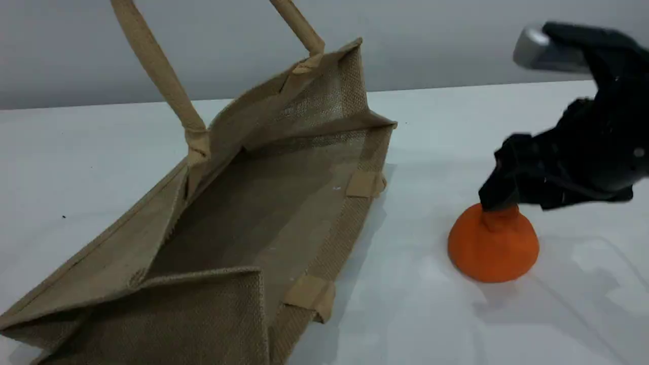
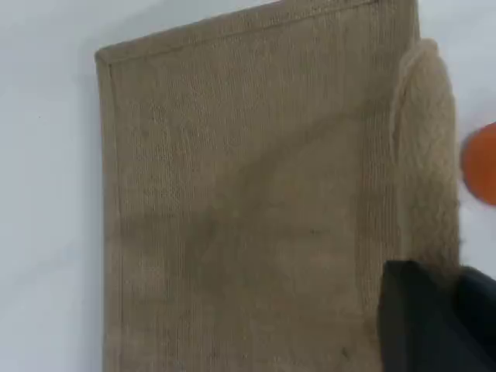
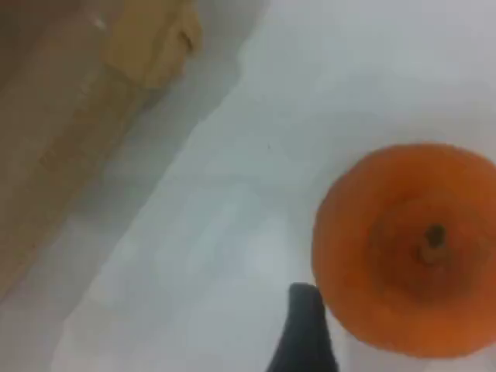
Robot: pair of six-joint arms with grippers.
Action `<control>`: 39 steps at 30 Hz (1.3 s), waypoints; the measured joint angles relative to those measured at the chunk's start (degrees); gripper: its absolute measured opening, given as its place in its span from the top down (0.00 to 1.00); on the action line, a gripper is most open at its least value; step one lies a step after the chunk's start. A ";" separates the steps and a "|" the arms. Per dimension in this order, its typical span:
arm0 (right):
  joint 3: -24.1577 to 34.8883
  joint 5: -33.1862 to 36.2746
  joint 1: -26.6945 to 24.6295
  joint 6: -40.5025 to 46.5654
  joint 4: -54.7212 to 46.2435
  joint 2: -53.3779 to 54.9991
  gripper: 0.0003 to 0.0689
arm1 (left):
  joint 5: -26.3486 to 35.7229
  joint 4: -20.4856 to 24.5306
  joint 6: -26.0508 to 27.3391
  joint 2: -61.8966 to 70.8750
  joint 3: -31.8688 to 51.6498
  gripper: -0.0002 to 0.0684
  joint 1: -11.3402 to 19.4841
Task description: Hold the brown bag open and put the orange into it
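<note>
We see the orange (image 1: 493, 246) sitting on its flat base on the white table (image 1: 431, 314), to the right of the brown bag (image 1: 243, 223) and apart from it. The right claw (image 1: 499, 200) hangs directly over the fruit with its dark tip at the knobby top; in the right wrist view the orange (image 3: 411, 248) fills the lower right with its short brown stem showing, and one dark fingertip (image 3: 304, 329) stands just beside its left edge, so the jaws are spread wide and grip nothing that we can make out. Whether the tip actually touches the top of the fruit we cannot tell. The bag lies on its side with its mouth turned toward the orange, the upper wall lifted so the inside is visible. One beige handle (image 1: 157, 66) rises taut out of the top of the scene view. The left claw itself is out of that view; in the left wrist view two dark fingertips show at the bottom, against the bag's woven side (image 2: 248, 201), with the claw pressed together on the pale handle between them. A sliver of the orange (image 2: 482, 163) shows at that view's right edge.
</note>
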 joint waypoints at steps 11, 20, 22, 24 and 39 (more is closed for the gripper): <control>-6.66 -0.66 0.00 0.00 0.00 8.55 0.29 | -0.70 -0.12 0.06 0.05 0.00 0.87 0.00; -7.34 -0.48 0.00 0.00 -0.03 12.09 0.61 | -1.00 -0.12 0.74 0.05 0.00 0.87 0.00; -7.34 -0.25 0.00 0.00 -0.03 12.04 0.80 | -1.05 -0.12 0.79 0.05 0.00 0.87 0.00; -7.34 0.90 -0.05 0.00 -0.03 12.04 0.92 | -1.21 -0.12 0.92 0.05 0.00 0.87 0.00; -6.66 10.60 -0.05 2.54 -1.82 -5.07 0.96 | -1.62 -0.93 2.57 0.05 -0.57 0.87 0.00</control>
